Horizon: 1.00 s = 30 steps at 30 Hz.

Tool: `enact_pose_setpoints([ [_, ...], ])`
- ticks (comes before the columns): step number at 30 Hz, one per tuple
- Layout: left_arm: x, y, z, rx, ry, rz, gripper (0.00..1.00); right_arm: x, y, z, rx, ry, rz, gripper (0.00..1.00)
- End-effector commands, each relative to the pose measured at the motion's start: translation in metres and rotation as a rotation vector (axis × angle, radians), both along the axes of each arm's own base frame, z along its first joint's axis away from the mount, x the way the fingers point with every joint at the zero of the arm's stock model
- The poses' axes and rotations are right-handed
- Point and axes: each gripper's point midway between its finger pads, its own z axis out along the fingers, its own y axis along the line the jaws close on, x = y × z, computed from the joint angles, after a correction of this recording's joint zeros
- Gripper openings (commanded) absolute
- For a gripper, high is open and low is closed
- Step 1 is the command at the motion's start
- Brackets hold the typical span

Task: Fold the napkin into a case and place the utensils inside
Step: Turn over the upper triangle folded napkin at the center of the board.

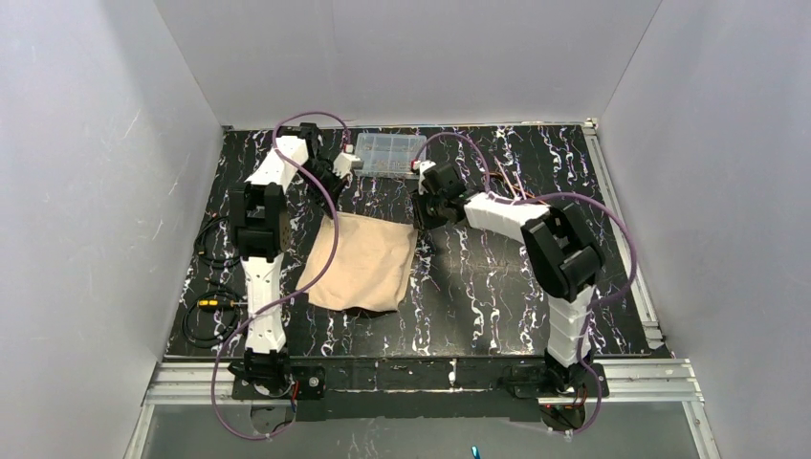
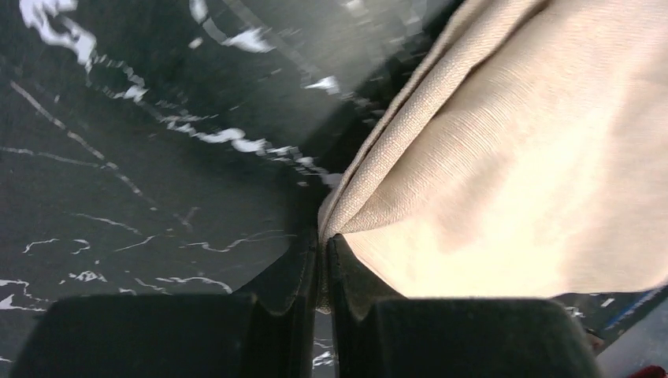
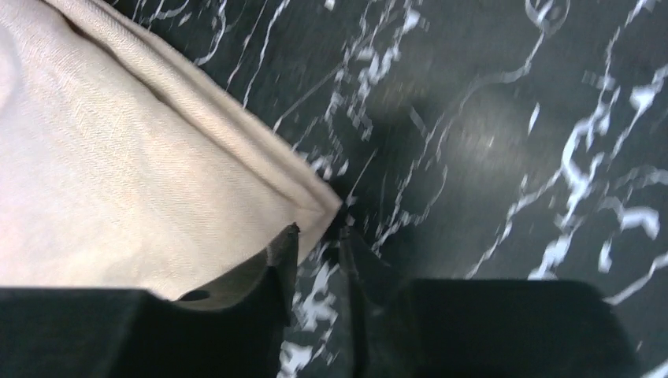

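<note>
Napkin (image 1: 361, 263): soft beige-tan woven cloth, plain, doubled layers visible at hems. Lies flat left of centre on glossy black, white-veined surface (image 1: 497, 277). Outline roughly square, slightly skewed; long axis hard to call. Far edge runs left to right between both arms.

Left gripper (image 2: 323, 240) clamped tight on far-left corner. Right gripper (image 3: 319, 232) slightly parted at far-right corner, cloth tip beside one finger (image 3: 285, 250), not pinched.

Clear plastic compartment box (image 1: 390, 146) at far edge.

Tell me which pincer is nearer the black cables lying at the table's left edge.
Left. The left pincer clamps the napkin's far corner nearest the cables; the right pincer sits at the opposite far corner, across the napkin.
</note>
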Motion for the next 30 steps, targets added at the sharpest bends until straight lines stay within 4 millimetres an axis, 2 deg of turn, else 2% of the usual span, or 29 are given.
enact_pose_setpoints([
  [1, 0.014, 0.036, 0.001, 0.256, -0.046, 0.0, 0.0, 0.033, 0.034, 0.031, 0.105, -0.071, 0.087, 0.43],
  [4, 0.018, 0.039, -0.01, 0.298, -0.052, -0.007, 0.0, 0.042, 0.028, 0.031, 0.083, -0.097, 0.049, 0.55],
  [7, 0.016, 0.037, -0.016, 0.29, -0.044, 0.0, 0.0, 0.052, 0.01, 0.043, 0.086, -0.15, -0.026, 0.62],
  [9, 0.014, 0.035, -0.019, 0.278, -0.032, 0.01, 0.0, 0.053, 0.003, 0.052, 0.112, -0.167, -0.048, 0.63],
  [11, 0.012, 0.032, -0.018, 0.269, -0.021, 0.026, 0.0, 0.045, 0.007, 0.057, 0.143, -0.155, -0.02, 0.64],
  [13, 0.008, 0.03, -0.017, 0.256, -0.009, 0.034, 0.0, 0.033, 0.013, 0.055, 0.184, -0.108, 0.013, 0.63],
  [16, 0.005, 0.03, -0.01, 0.249, -0.007, 0.049, 0.08, 0.019, 0.025, 0.048, 0.273, -0.046, 0.038, 0.57],
  [20, 0.003, 0.026, 0.022, 0.194, -0.026, 0.071, 0.17, 0.003, 0.035, 0.04, 0.353, 0.02, 0.034, 0.54],
  [22, 0.003, 0.024, 0.044, 0.166, -0.054, 0.066, 0.34, -0.003, 0.038, 0.038, 0.375, 0.042, 0.03, 0.55],
  [24, 0.001, 0.021, 0.065, 0.141, -0.077, 0.052, 0.42, -0.008, 0.038, 0.039, 0.396, 0.051, 0.023, 0.54],
  [25, -0.001, 0.017, 0.075, 0.117, -0.085, 0.048, 0.53, -0.009, 0.037, 0.038, 0.403, 0.05, 0.018, 0.54],
  [28, -0.007, -0.003, 0.098, 0.025, -0.089, 0.048, 0.55, -0.011, 0.033, 0.039, 0.409, 0.047, 0.004, 0.5],
  [30, -0.022, -0.031, 0.103, -0.021, -0.065, -0.013, 0.55, -0.013, 0.031, 0.04, 0.417, 0.057, -0.015, 0.43],
])
